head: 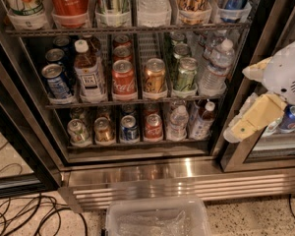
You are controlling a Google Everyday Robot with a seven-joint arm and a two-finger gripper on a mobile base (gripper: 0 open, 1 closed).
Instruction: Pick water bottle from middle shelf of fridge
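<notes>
The fridge (pixel 177 181) stands open in front of me. On its middle shelf (pixel 108 103) the water bottle (pixel 214 68), clear and ribbed with a white cap, stands upright at the right end of the row. Beside it are green, orange, red and blue cans and a brown-liquid bottle (pixel 88 70). My gripper (pixel 240 102), white with yellowish fingers (pixel 253 119), is outside the fridge at the right, in front of the door frame. It is to the right of the water bottle, slightly lower, and apart from it. It is open and empty.
The upper rack holds large bottles and cans (pixel 69 4). The lower rack holds small cans and short bottles (pixel 152 127). A clear plastic bin (pixel 157 218) sits on the floor below the fridge. Black cables (pixel 29 215) lie at the lower left. A second glass door with a blue can (pixel 292 117) is behind the gripper.
</notes>
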